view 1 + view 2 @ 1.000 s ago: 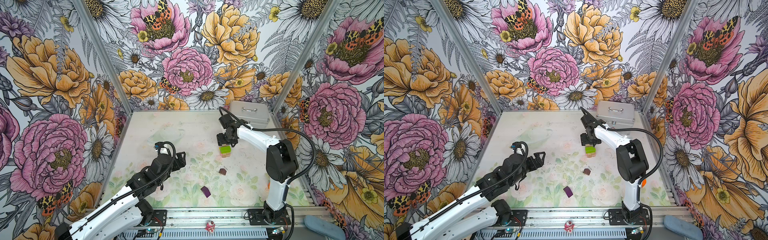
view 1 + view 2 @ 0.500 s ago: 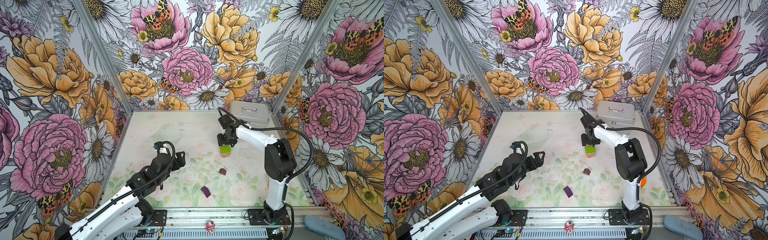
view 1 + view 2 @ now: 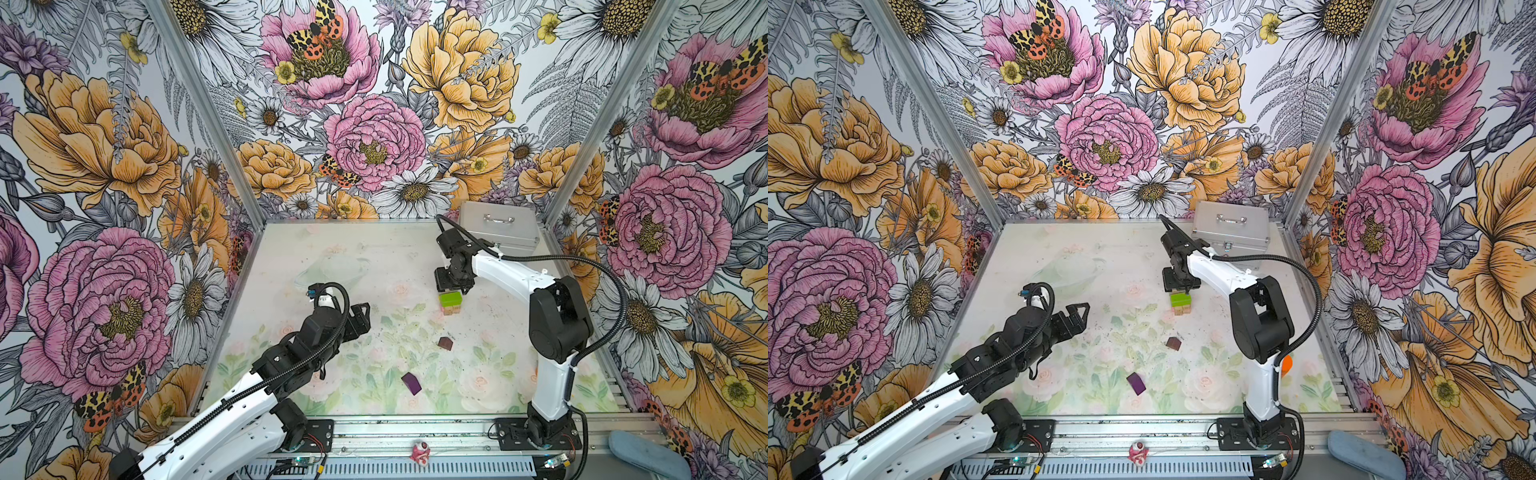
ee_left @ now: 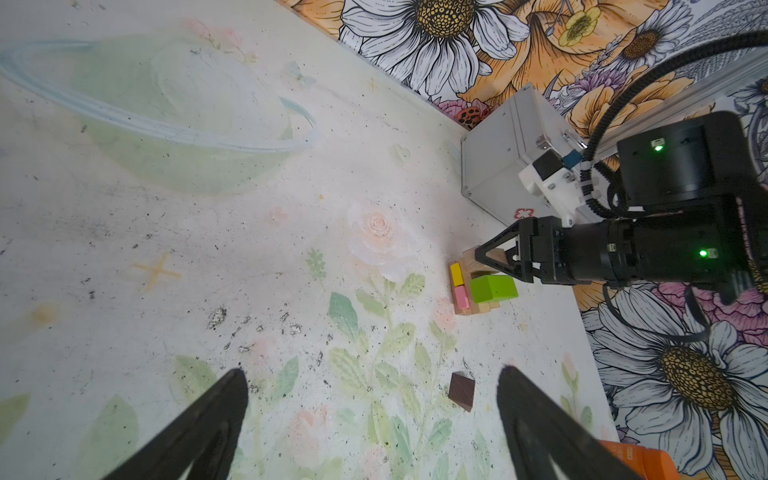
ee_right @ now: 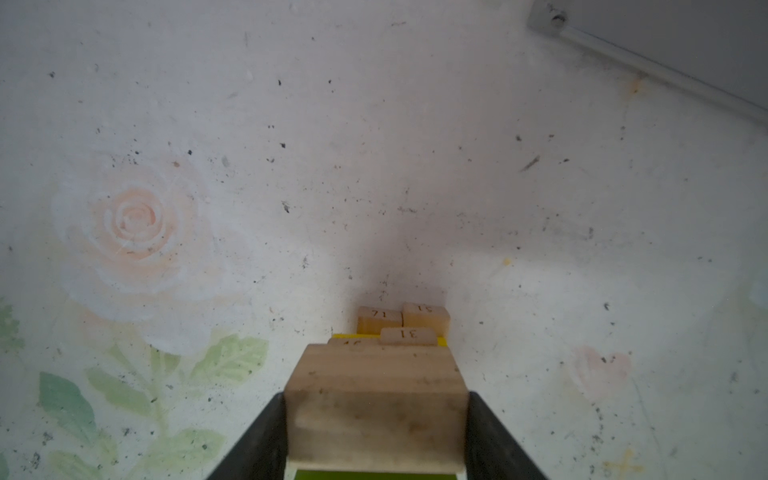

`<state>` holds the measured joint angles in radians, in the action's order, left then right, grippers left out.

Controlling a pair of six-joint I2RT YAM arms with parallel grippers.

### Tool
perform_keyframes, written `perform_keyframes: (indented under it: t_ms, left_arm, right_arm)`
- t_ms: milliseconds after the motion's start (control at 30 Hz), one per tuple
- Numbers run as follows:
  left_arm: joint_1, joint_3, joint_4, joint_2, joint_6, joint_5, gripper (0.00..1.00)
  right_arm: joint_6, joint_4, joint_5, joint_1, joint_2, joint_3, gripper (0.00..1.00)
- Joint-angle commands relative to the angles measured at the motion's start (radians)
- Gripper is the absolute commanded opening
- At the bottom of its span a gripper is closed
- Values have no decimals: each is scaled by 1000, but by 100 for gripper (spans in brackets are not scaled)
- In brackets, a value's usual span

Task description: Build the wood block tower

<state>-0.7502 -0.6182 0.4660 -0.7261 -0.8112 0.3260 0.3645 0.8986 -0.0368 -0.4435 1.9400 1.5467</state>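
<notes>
left end effector (image 4: 372,374) wide apart, right end effector (image 5: 376,401) clamped

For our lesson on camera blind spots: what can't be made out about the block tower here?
- Both top views: right gripper covers the back of the wood block tower; its layers too small to count.
- Right wrist view: the gripped, blurred tan block hides much of the tower; the edge cuts off the lime-green block.
</notes>
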Motion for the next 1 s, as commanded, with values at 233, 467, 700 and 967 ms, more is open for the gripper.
perform_keyframes:
  t_ms: [233,467,700,967]
  left_arm:
    - [6,13,-16,11,6,-18,95]
    - [3,14,-15,11,3,-19,94]
    - [3,15,-17,14,3,-19,94]
    - [3,15,-16,14,4,-18,94]
  right_arm:
    - [-6,11,-19,5,-45,7,53]
    - [-6,13,-18,5,-48,4,53]
    - [-5,14,-20,6,-43,1,54]
    - [-3,16,-21,6,-39,0,57]
